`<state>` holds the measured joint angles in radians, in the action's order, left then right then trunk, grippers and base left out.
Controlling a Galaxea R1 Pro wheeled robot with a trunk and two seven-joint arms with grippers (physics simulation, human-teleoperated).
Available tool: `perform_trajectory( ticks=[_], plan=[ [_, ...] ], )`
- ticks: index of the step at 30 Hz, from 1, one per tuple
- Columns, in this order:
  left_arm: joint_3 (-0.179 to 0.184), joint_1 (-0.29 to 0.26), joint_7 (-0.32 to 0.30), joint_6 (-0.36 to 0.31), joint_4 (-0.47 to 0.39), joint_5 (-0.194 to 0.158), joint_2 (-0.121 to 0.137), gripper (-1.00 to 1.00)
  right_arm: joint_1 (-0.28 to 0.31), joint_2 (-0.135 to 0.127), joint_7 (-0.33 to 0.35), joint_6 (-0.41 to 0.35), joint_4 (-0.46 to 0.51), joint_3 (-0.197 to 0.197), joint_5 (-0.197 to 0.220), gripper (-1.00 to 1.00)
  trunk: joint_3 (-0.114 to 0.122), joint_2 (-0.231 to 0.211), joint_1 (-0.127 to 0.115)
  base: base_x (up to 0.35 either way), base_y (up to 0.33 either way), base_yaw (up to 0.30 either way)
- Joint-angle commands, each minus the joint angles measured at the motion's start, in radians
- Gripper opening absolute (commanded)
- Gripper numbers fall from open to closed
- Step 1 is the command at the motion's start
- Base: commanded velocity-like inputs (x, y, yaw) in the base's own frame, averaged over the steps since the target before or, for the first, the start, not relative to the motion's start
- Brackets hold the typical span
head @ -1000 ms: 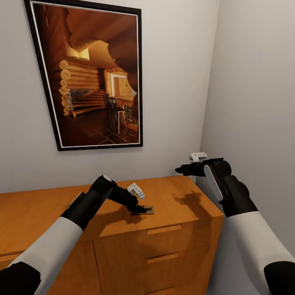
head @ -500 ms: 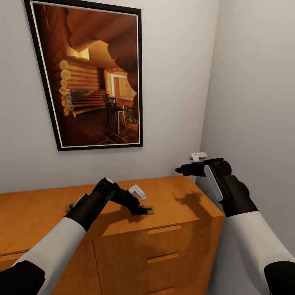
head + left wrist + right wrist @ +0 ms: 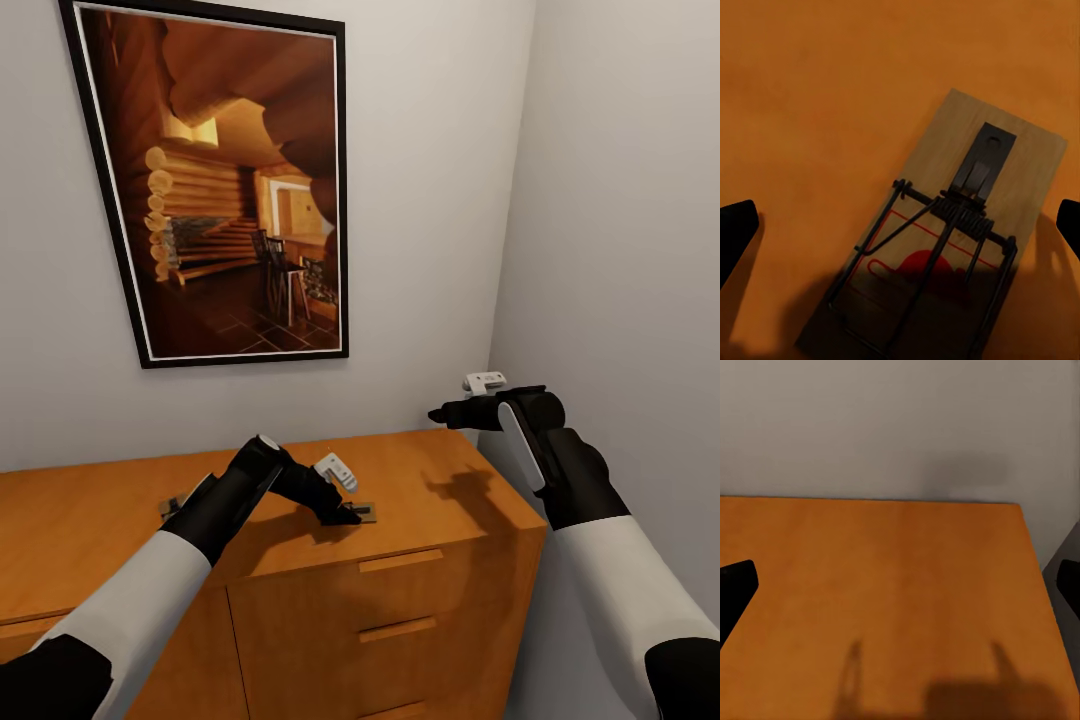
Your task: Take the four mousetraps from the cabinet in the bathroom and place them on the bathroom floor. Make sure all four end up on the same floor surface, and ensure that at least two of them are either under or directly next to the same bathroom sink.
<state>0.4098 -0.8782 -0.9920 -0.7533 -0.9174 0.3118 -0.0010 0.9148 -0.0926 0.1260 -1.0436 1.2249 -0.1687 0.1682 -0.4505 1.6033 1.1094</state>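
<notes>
Tan and flat, the small wooden mousetrap (image 3: 945,240) with its dark wire spring and red mark lay on the top of the wide orange-brown wooden cabinet (image 3: 420,470), directly beneath the left gripper (image 3: 352,513). Across the last second little had changed: the left forearm had settled slightly lower and nearer the trap, and over the final half second it barely moved at all, while the camera view held steady. That pause suggested the approach was finished and the grasp itself was the step in hand, with this trap not yet lifted.

In the left wrist view the black fingertips (image 3: 736,229) stood wide apart at either edge of the picture, the trap between and a little beyond them, its board skewed to the line of the fingers. The jaws were fully spread and gripped nothing; whether the tips already touched the cabinet top could not be told.

Behind the left forearm, a second tan wooden mousetrap (image 3: 178,503) lay partly hidden on the same top.

The right gripper (image 3: 440,413) hung above the cabinet's far corner, close to the grey wall, its fingers likewise spread and empty over bare wood. No trap had reached the floor yet, so the task seemed near its beginning.
</notes>
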Motion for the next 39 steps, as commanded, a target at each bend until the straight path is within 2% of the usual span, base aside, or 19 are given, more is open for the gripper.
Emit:
perform_trajectory(
  ticks=[1,28,35,36,39],
  plan=[
    [0.0,-0.001,-0.008,-0.005,-0.001,0.008,0.0,1.0,0.001,-0.001,-0.001,-0.004,0.001,-0.002,0.004,1.0,-0.001,0.001,0.0,0.0,0.0,0.0],
    [0.001,-0.001,-0.007,-0.006,0.007,0.01,-0.016,1.0,0.001,-0.002,0.0,-0.004,0.001,-0.002,0.003,1.0,-0.001,0.001,0.0,0.0,0.0,0.0],
    [0.001,-0.001,-0.006,-0.006,0.022,0.053,-0.023,1.0,0.001,-0.002,0.0,-0.004,0.001,-0.002,0.003,1.0,-0.001,0.001,0.0,0.0,0.0,0.0],
    [0.001,-0.001,-0.006,-0.006,0.027,0.062,-0.025,-1.0,0.001,-0.002,0.0,-0.004,0.001,-0.002,0.003,1.0,-0.001,0.001,0.0,0.0,0.0,0.0],
    [0.001,-0.001,-0.005,-0.006,0.046,0.091,-0.036,-1.0,0.001,-0.002,0.001,-0.004,0.001,-0.002,0.003,1.0,-0.001,0.001,0.0,0.0,0.0,0.0]
  ],
)
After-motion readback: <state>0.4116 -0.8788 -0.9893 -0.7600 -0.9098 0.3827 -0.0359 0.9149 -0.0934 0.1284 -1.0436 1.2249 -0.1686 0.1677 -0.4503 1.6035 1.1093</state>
